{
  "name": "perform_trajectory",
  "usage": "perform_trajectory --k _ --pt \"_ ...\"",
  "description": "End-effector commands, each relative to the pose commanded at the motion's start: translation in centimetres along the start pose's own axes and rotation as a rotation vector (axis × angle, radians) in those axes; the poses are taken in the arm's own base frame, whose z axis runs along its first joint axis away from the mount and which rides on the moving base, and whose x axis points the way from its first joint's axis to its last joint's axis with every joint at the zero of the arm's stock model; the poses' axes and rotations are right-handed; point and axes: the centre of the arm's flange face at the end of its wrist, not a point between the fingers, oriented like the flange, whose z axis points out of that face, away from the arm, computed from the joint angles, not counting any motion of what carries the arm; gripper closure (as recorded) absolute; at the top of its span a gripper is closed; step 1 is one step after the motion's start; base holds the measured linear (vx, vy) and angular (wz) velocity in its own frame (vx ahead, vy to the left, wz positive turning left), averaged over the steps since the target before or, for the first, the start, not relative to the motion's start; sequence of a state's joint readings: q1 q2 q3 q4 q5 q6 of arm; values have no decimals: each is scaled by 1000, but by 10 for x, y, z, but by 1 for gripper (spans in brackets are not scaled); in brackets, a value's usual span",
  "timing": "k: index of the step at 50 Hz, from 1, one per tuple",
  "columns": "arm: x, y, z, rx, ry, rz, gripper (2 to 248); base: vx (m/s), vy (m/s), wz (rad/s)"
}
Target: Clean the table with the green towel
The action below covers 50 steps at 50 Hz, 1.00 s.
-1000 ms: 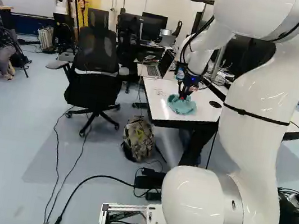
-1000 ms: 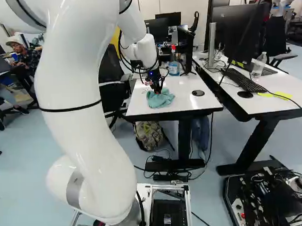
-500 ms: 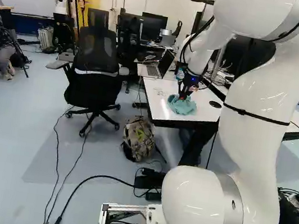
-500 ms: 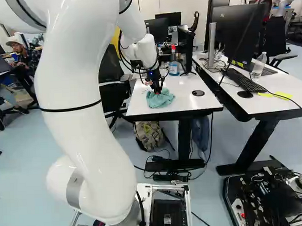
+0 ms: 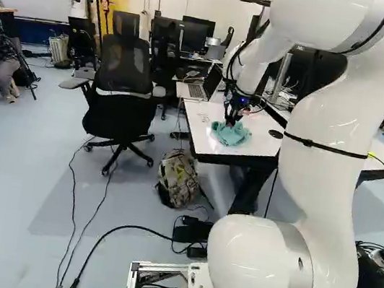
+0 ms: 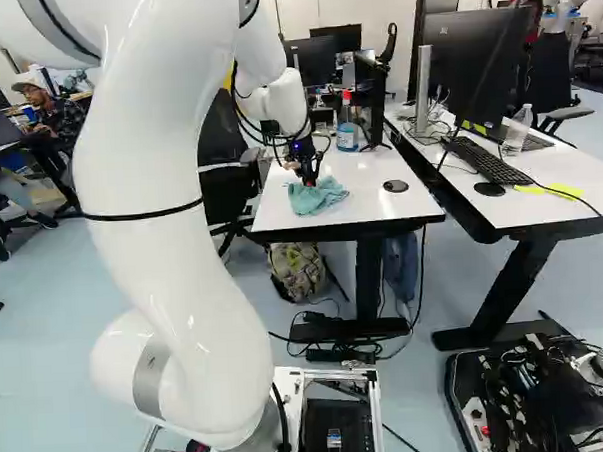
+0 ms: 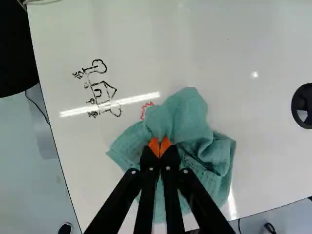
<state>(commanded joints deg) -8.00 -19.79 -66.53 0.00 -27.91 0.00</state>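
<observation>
My gripper (image 6: 310, 180) reaches down to the green towel (image 6: 322, 195) on the white table (image 6: 381, 214). In the wrist view the gripper (image 7: 160, 146) is shut, its orange pads pinching the towel (image 7: 187, 117) between them near its middle. The cloth lies bunched and creased around and under the fingers. Beside it on the table (image 7: 219, 53) are black drawn marks (image 7: 101, 90), and a red scribble (image 7: 145, 111) touches the towel's edge. What the cloth covers is hidden.
A laptop (image 5: 197, 91) and a spray bottle (image 6: 346, 129) stand farther back on the table. A round black cap (image 7: 303, 106) sits in its top. An office chair (image 5: 122, 89) is beside it, a backpack (image 5: 178, 178) below. A second desk (image 6: 541, 201) holds a monitor and keyboard.
My gripper has shifted a little to the left in both base views, toward the drawn marks' side, and the gripped part of the towel has gone with it. The base has not moved.
</observation>
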Motion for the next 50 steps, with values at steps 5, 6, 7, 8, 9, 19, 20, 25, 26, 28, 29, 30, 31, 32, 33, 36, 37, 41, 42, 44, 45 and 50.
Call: perform_trajectory --k 5,6,7,8,9,19,20,25,26,28,29,30,31,32,33,36,37,41,42,44,45,50 --pt "5 -7 2 4 3 -12 229 0 0 0" --pt "6 -9 2 5 4 -14 229 0 0 0" --pt "7 -10 3 6 5 -17 229 0 0 0" --pt "8 -12 3 7 6 -19 229 0 0 0" --pt "9 -13 3 7 6 -21 229 0 0 0" --pt "22 -29 8 16 16 -45 229 0 0 0" --pt "23 -30 9 17 17 -47 229 0 0 0" --pt "30 -38 11 21 23 -59 229 0 0 0" --pt "31 -39 12 22 24 -61 229 0 0 0" --pt "34 -43 13 23 26 -66 229 0 0 0" --pt "36 -44 13 24 27 -67 229 0 0 0" --pt "37 -45 14 25 28 -70 229 0 0 0" --pt "38 -47 14 26 30 -72 229 0 0 0" --pt "40 -48 15 26 31 -74 229 0 0 0" --pt "41 -50 15 27 32 -76 229 0 0 0" --pt "45 -55 17 30 36 -82 229 0 0 0" --pt "46 -56 17 31 37 -84 229 0 0 0" --pt "51 -62 20 34 42 -93 229 0 0 0" --pt "53 -64 20 35 43 -95 229 0 0 0" --pt "55 -67 21 36 46 -99 229 0 0 0" --pt "57 -68 22 37 47 -101 229 0 0 0" --pt "63 -76 24 41 54 -110 229 0 0 0"
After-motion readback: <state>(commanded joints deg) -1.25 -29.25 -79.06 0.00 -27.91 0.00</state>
